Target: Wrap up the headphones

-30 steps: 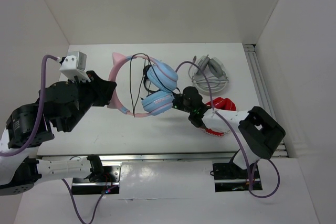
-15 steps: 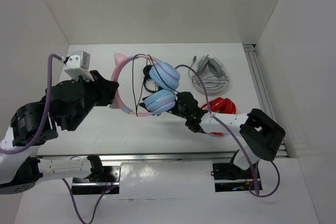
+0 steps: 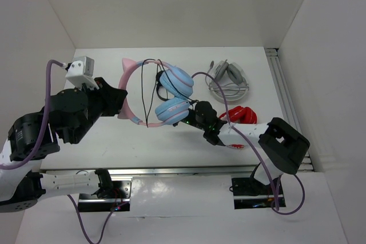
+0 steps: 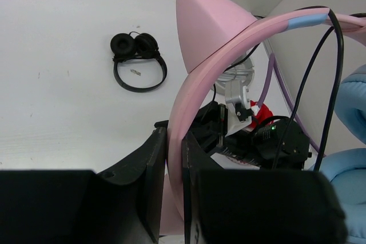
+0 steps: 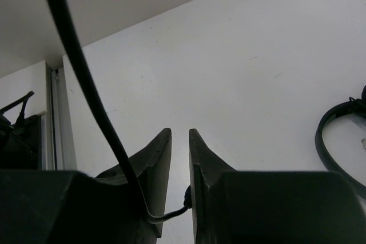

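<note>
Left gripper (image 4: 174, 141): its jaws are pressed onto the pink headband (image 4: 229, 32), so you have the headphones (image 3: 176, 83) clamped at the band.
Headphones: they look lifted off the desk (image 3: 171, 147), between your two arms, with the blue cups toward the right arm.
Cable (image 3: 142, 90): it is already looped around the band, with fairly straight strands across the band's opening.
Right gripper (image 5: 180, 135): it sits just beside the lower cup. Its jaws are nearly together with the cable lying across the narrow gap, but you cannot tell whether they pinch it.
Done: you hold the band and have the cable at the right jaws.
Left: by the look of it, the rest of the winding, plus tucking the end.
</note>
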{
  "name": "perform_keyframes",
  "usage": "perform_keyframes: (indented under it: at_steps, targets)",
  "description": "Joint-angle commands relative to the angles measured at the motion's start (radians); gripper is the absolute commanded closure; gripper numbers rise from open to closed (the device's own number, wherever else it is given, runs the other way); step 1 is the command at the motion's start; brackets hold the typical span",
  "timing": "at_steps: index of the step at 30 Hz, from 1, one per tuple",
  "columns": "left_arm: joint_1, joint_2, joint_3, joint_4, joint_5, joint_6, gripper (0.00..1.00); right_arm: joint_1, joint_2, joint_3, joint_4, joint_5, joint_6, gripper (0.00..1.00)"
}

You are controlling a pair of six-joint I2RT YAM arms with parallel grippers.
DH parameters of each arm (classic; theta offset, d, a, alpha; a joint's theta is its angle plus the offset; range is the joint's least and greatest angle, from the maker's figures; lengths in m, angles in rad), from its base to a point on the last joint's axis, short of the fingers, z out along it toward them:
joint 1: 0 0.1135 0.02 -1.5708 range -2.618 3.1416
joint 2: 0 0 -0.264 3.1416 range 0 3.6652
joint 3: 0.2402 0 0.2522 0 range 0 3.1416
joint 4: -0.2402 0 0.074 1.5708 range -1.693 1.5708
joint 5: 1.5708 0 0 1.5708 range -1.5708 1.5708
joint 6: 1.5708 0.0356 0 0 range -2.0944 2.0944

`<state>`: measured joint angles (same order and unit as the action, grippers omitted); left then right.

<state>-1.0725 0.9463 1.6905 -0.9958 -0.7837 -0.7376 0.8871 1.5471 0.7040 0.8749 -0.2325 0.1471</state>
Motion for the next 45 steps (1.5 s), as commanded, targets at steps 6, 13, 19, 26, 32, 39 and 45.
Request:
perform_keyframes:
  at_steps: [6,13,19,26,32,39,45]
  targets:
    - [-0.004,-0.026,0.052,0.105,-0.017,-0.049,1.0,-0.004,0.021,-0.023,0.078,-0.016,0.005,0.68]
    - [-0.004,-0.026,0.052,0.105,-0.017,-0.049,1.0,-0.004,0.03,-0.023,0.068,-0.025,0.005,0.65]
    - [-0.004,-0.026,0.052,0.105,-0.017,-0.049,1.0,-0.013,0.021,-0.032,0.068,-0.025,0.005,0.86]
    - [-0.004,-0.017,0.052,0.105,-0.026,-0.059,1.0,-0.013,0.011,-0.032,0.059,-0.016,0.005,0.97]
    - [-0.004,-0.026,0.023,0.049,-0.172,-0.137,1.0,-0.004,-0.036,-0.041,-0.019,-0.025,-0.004,0.97]
    - [0.02,0.003,-0.035,-0.017,-0.281,-0.304,1.0,0.105,-0.165,-0.118,-0.111,0.1,-0.027,0.97]
    - [0.083,0.077,-0.048,-0.058,-0.31,-0.396,1.0,0.211,-0.294,-0.196,-0.14,0.205,-0.046,0.97]
